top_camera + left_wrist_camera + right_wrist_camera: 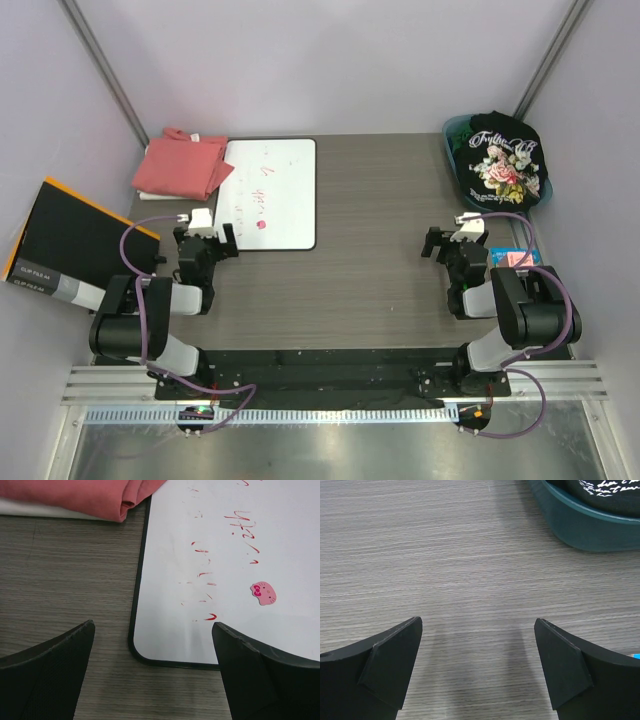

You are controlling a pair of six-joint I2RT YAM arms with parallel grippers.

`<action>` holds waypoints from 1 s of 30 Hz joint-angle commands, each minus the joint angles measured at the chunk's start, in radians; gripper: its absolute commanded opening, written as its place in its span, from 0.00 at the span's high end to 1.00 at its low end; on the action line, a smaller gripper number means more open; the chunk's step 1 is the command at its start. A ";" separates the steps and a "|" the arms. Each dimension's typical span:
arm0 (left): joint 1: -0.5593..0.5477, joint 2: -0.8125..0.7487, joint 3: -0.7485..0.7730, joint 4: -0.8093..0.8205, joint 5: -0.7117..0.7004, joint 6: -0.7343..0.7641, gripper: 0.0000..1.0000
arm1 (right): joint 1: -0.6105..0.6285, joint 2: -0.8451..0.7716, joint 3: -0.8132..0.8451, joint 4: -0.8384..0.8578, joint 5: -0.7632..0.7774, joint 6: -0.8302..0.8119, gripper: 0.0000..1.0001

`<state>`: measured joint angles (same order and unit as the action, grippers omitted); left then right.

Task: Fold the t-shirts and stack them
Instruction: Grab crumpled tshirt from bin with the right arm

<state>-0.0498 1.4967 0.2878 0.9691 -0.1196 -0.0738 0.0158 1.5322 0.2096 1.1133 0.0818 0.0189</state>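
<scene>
The t-shirts lie at the far end of the tabletop [370, 270], and neither tool has hold of them. Nearest, the left tool [152, 624] sits at about 9 o'clock from the tabletop's middle, its jaws spread wide with nothing between them; it hangs over the near left corner of a white board [270, 190]. The right tool [477, 621] sits at about 3 o'clock, also gaping wide and holding nothing, with only bare wood grain below it. Just at its 3 o'clock lies a small blue and pink item [520, 258], too small to make out. At 9 o'clock a flat black box [70, 245] with an orange edge leans beyond the tabletop's left side. The board bears red scribbles and a small pink cat-face sticker [263, 593]. Farther on, at 10 o'clock, the pink t-shirt [183, 163] lies folded, one fold lapping the board's far left edge. At 2 o'clock, well apart from it, the black t-shirt [500, 160] sits heaped in a teal tub [580, 525], flower print and white lettering facing up.
</scene>
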 commanded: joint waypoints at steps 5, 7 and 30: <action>0.008 -0.039 0.025 -0.007 0.070 0.019 0.00 | 0.003 -0.045 0.055 -0.051 -0.034 -0.014 0.00; 0.008 -0.133 0.104 -0.165 0.151 0.054 0.00 | 0.004 -0.148 0.138 -0.256 -0.140 -0.045 0.00; -0.009 0.116 1.136 -1.544 0.459 0.667 0.00 | -0.252 0.585 1.599 -1.595 0.058 -0.241 0.02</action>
<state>-0.0586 1.6382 1.3724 -0.5018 0.2737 0.5140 -0.1978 2.0758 1.7405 -0.3866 0.1841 -0.1986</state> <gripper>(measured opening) 0.996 0.991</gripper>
